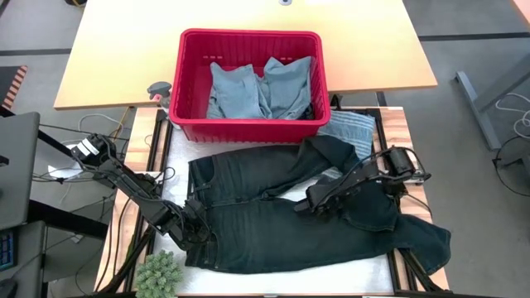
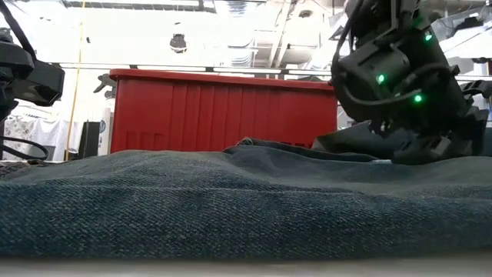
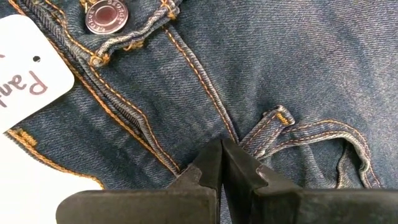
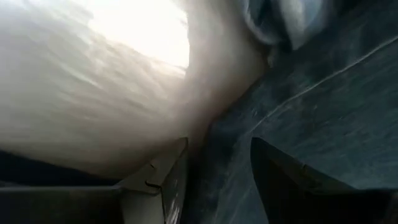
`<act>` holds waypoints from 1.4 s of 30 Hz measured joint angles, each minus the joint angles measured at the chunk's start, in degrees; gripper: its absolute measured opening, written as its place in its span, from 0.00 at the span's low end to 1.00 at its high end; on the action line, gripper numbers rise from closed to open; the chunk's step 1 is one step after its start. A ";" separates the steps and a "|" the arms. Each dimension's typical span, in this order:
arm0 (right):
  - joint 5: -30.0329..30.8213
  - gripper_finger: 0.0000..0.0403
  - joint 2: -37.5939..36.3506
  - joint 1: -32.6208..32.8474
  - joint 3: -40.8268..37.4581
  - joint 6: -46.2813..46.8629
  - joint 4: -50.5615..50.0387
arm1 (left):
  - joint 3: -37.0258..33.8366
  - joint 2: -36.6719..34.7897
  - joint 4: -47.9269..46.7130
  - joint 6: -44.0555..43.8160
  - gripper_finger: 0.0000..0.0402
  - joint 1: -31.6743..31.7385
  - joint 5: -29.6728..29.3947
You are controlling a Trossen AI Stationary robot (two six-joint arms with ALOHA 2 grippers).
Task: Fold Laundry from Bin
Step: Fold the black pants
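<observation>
On the left, the left end effector (image 1: 195, 234) is down at the waistband of a pair of dark jeans (image 1: 273, 223) spread across the surface (image 1: 178, 170). Its wrist view shows the fingers (image 3: 208, 168) pressed together with no gap, their tips against the denim beside a belt loop (image 3: 280, 118); whether a fold of cloth is pinched between them cannot be told. A metal button (image 3: 107, 15) and a white paper tag (image 3: 28, 74) sit on the waistband nearby. A small green plant (image 1: 160, 273) stands at the near left corner of the surface, just beside the jeans.

In the middle, toward the far side, the red bin (image 1: 192, 83) holds two crumpled light blue garments (image 1: 257, 89). The jeans lie in front of it, one leg bent up toward the bin's right corner. From table height the denim (image 2: 246, 208) fills the foreground with the bin (image 2: 223, 111) behind.

On the right, a grey-blue striped cloth (image 1: 352, 128) lies just beside the bin, partly under the jeans. The right end effector (image 1: 319, 201) rests low on the upper leg, its fingers (image 4: 280, 171) standing moderately apart with dark denim (image 4: 323, 118) lying between them
</observation>
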 joint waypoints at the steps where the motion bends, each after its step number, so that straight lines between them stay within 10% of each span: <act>1: -0.92 0.48 0.53 -0.04 -0.02 -0.02 0.00 | 0.00 0.00 0.00 0.00 0.00 0.00 -0.02; 10: -8.22 0.08 1.26 -0.50 -2.88 -2.34 0.82 | 0.00 0.00 0.02 1.08 0.00 0.00 0.00; 23: -7.71 0.06 -22.18 0.18 3.69 -9.12 -3.96 | 0.00 0.02 0.00 1.22 0.00 -0.02 -1.60; 42: 26.25 0.06 -60.79 -6.68 23.12 -9.21 -3.86 | 0.00 0.02 -0.02 -1.03 0.00 -0.02 -2.34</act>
